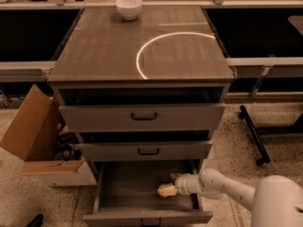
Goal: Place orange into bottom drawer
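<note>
The bottom drawer is pulled open at the foot of the grey cabinet, showing its deep grey inside. The orange shows only as an orange edge behind the pale yellowish gripper finger inside the drawer, low at the right side near the floor of the box. My gripper reaches into the drawer from the right on a white arm, and its tip is right against the orange. I cannot tell whether the orange rests on the drawer floor.
The two upper drawers stand slightly open above. A white bowl sits at the back of the cabinet top. An open cardboard box stands on the floor at the left. A black stand leg lies at the right.
</note>
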### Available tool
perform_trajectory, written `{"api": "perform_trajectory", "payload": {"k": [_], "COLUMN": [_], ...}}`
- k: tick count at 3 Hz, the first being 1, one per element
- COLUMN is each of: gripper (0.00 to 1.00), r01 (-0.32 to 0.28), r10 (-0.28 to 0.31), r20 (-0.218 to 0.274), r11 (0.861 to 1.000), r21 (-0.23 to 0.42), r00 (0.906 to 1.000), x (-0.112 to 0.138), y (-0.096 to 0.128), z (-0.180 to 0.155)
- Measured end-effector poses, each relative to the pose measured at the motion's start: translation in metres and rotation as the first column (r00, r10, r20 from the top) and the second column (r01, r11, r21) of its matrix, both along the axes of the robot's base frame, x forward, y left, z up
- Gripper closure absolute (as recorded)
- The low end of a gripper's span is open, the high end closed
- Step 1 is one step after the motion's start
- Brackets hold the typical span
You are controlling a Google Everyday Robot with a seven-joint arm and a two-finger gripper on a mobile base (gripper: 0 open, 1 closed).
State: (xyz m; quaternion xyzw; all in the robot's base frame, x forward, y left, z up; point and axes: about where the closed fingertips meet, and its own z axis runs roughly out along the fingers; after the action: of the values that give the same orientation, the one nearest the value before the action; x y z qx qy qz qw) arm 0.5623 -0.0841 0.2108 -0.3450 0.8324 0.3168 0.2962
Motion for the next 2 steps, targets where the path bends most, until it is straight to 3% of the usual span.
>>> {"api": "perform_trajectory", "payload": {"k": [1,2], "gripper": [0.00,0.00], "r01": [0.011,0.046], "r10": [-0.012,-0.049], "r20": [0.027,0.084], "r11": [1.000,0.998], "r21": [0.018,0.042], "r00": [0.9996,0.9952], "x": [-0.004,-0.016], "y": [-0.007,-0.031], "z": [0.013,0.045]}}
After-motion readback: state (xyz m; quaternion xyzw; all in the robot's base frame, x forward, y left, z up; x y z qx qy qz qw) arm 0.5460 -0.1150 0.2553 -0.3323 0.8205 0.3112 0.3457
